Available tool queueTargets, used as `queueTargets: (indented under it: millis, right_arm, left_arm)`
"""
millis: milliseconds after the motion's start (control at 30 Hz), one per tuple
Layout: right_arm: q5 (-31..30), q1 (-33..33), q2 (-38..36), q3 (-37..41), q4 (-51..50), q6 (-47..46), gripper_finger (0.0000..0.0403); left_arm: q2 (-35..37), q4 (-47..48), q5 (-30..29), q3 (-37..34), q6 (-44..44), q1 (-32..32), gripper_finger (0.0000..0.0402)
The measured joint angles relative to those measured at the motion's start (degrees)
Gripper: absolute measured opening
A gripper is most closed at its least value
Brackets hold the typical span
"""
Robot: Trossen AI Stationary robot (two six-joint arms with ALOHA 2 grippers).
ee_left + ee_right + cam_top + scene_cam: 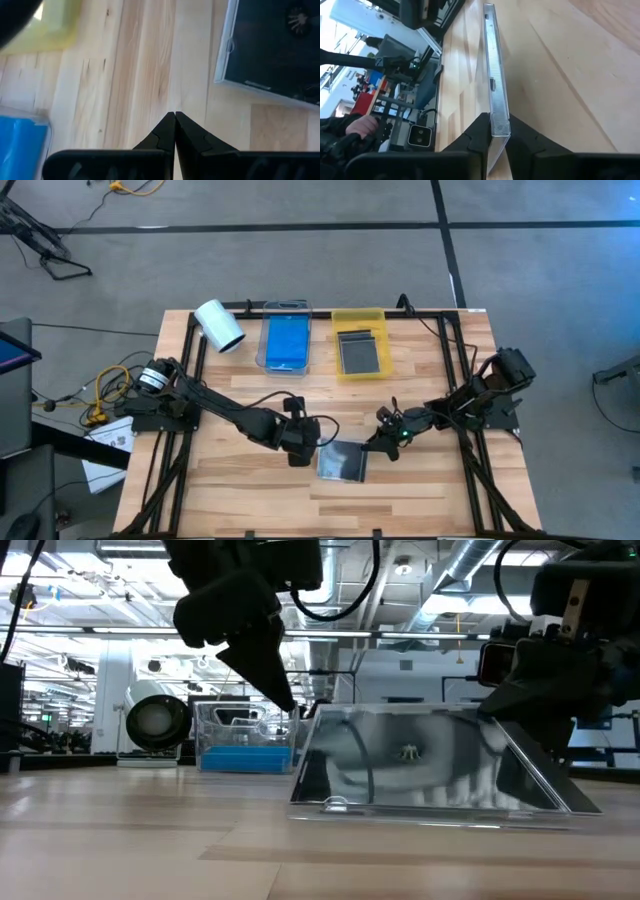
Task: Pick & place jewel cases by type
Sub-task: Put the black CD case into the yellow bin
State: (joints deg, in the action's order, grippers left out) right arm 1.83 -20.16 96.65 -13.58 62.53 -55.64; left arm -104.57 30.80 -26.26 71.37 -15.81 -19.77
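A clear jewel case with a dark tray stands tilted at the table's middle near side. Its near edge rests on the wood and its far edge is raised. My right gripper is shut on it at its far right. My left gripper is shut, points down just left of the case's raised far left corner, and holds nothing. In the left wrist view its fingertips hang over bare wood, apart from the case. Blue jewel cases lie in a clear tray, and a dark one lies in a yellow tray. My right gripper pinches the case's end between its two fingers, one finger on each flat face, with the thin side edge running away from them. The fingers come from the table's right, slanting slightly down. The held side is lifted, so the case tilts with its near edge on the table.
A white roll lies at the far left corner. The clear tray and the yellow tray stand side by side along the far edge. Bare wood lies near and left of the case. Cables and a box sit off the table's left side.
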Motion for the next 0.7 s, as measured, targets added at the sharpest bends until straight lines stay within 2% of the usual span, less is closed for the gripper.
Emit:
queueTargets:
  millis: [700]
  right_arm:
    - [-0.4, 0.0, 0.0, 0.0, 1.3, 0.2, 0.0038]
  left_arm:
    - [0.0, 8.9, 0.4, 0.0, -6.5, -0.2, 0.0000]
